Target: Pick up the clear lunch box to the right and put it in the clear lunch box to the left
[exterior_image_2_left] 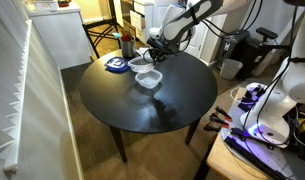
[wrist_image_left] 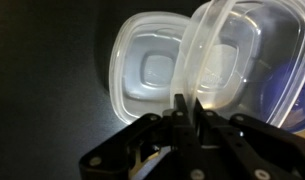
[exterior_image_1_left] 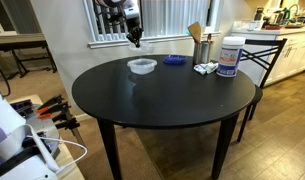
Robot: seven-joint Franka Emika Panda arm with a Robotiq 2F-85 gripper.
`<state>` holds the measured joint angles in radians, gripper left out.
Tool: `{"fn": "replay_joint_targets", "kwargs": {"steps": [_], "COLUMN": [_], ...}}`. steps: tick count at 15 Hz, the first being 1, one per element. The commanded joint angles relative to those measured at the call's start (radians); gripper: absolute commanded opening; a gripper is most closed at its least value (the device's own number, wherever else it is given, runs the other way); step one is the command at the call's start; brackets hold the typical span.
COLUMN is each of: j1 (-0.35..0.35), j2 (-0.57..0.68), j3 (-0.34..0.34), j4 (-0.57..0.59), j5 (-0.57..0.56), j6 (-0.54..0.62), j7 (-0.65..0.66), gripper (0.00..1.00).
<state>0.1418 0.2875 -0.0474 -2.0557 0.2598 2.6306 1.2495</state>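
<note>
Your tool (wrist_image_left: pixel 184 100) is closed down to a narrow gap. In the wrist view both fingers pinch the near rim of the clear lunch box to the right (wrist_image_left: pixel 237 50). That box is off the worktop (exterior_image_1_left: pixel 162 95) and tilted, with its open side facing the camera.

The clear lunch box to the left (wrist_image_left: pixel 152 70) sits flat and upright on the worktop, open side up. In the wrist view the held box overlaps its right edge. I can't tell from that view whether the two touch.

A blue lid (wrist_image_left: pixel 289 95) shows through and behind the held box on the right of the wrist view. In an exterior view that lid (exterior_image_1_left: pixel 174 60) lies flat just beside the resting box (exterior_image_1_left: pixel 142 66).

In both exterior views your tool (exterior_image_1_left: pixel 135 40) hangs above the worktop near the resting box, not on it. The held box is too see-through against the window blinds to make out in that same view.

In an exterior view the tool (exterior_image_2_left: pixel 152 52) is over the far part of the worktop, and the resting box (exterior_image_2_left: pixel 149 79) is just below it.

A white canister (exterior_image_1_left: pixel 229 57) and a metal cup (exterior_image_1_left: pixel 202 50) stand at the worktop edge, well apart from both boxes.
</note>
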Motion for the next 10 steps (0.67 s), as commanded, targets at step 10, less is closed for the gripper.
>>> {"fn": "replay_joint_targets", "kwargs": {"steps": [10], "j1": [0.045], "j2": [0.081], "j3": [-0.071], "j4": [-0.073], "j5": [-0.192], "j6": [0.038], "j7": [0.176], "gripper": [0.39]}}
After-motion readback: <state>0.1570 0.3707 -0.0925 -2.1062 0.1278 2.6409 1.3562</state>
